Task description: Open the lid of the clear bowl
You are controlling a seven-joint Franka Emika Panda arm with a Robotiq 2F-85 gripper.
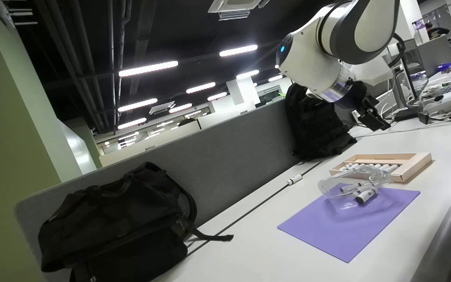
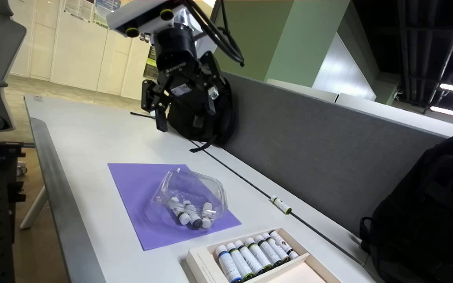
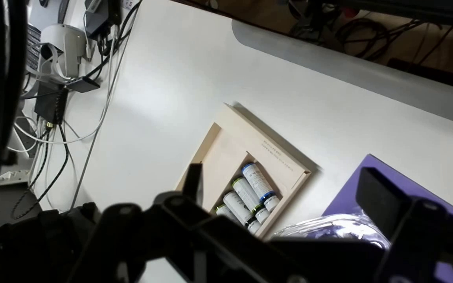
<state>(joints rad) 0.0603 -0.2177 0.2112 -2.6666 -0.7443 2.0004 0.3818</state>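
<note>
The clear bowl (image 1: 342, 204) (image 2: 159, 199) sits on a purple sheet in both exterior views, with several small white-labelled bottles (image 2: 192, 212) showing through it. The lid (image 1: 333, 182) (image 2: 205, 181) is a thin transparent cover over the bowl. Its glints blend with the bowl, so I cannot tell whether it is shut or ajar. The wrist view shows part of the clear plastic (image 3: 340, 225) at the lower right, partly hidden behind my gripper. My gripper (image 1: 373, 118) (image 2: 186, 114) (image 3: 283, 181) is open and empty, well above the table and apart from the bowl.
A wooden tray (image 1: 415, 166) (image 2: 207, 265) (image 3: 236, 131) with a row of bottles stands beside the purple sheet (image 1: 327, 235). A single bottle (image 1: 294, 179) lies by the table's cable slot. Black backpacks (image 1: 119, 223) lean on the grey partition (image 1: 241, 152). Cables (image 3: 89, 114) lie beyond the tray.
</note>
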